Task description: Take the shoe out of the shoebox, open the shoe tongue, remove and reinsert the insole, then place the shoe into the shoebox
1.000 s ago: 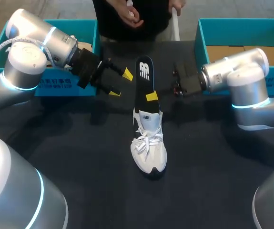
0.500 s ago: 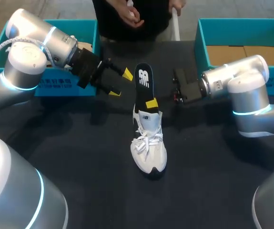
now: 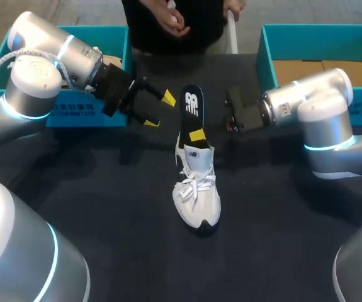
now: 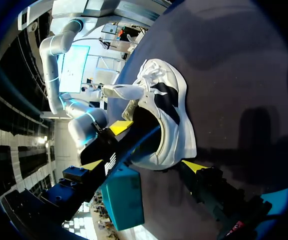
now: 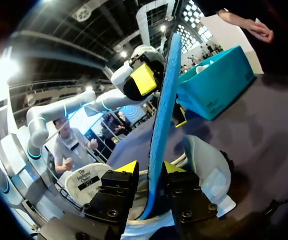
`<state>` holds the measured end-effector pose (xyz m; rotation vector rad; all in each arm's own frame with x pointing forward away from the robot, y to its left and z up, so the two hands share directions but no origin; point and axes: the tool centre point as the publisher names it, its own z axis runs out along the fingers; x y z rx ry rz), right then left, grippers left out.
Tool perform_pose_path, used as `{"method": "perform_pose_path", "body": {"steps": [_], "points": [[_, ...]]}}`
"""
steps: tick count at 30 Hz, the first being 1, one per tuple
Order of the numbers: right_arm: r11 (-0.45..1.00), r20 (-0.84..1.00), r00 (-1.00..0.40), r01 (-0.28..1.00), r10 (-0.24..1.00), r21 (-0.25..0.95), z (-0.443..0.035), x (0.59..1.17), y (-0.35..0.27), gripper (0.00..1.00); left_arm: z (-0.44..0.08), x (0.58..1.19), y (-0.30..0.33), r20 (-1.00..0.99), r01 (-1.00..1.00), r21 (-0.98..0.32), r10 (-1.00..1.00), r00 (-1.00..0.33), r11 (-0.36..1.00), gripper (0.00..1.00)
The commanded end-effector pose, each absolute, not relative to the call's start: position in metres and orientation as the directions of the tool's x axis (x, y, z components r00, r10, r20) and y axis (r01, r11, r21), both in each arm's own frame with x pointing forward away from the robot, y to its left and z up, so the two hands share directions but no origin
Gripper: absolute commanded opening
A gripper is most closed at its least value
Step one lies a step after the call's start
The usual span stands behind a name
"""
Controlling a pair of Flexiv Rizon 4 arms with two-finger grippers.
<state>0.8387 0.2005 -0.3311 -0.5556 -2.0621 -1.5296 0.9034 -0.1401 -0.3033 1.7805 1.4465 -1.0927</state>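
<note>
A white shoe (image 3: 196, 189) stands on the dark table, toe toward me. A black insole (image 3: 191, 104) with a blue underside rises upright from the shoe's heel opening. My right gripper (image 3: 197, 135) reaches in from the right to the insole's lower part. In the right wrist view the insole (image 5: 161, 115) runs up between that gripper's (image 5: 150, 167) fingers, with a narrow gap on one side. The gripper is open. My left gripper (image 3: 158, 110) hangs wide open to the left of the insole, holding nothing. In the left wrist view one fingertip (image 4: 194, 166) points near the shoe's (image 4: 169, 110) heel.
A teal box (image 3: 99, 38) stands at the back left behind my left arm. A second teal box (image 3: 265, 56) with cardboard inside stands at the back right. Bare dark tabletop (image 3: 105, 207) surrounds the shoe at the front.
The insole has slid lower into the shoe's heel. My right gripper shifted slightly and its fingers have parted a little. The left arm has not moved.
</note>
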Motion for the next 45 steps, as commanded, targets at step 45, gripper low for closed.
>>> {"method": "perform_pose_path", "body": {"steps": [45], "points": [[0.337,0.668,-0.745,0.629,0.002,0.701,-0.341,0.830,0.212,0.38,-0.304,0.904,-0.141,-0.872,0.971,-0.049,0.484,0.073,-0.233,1.00]]}}
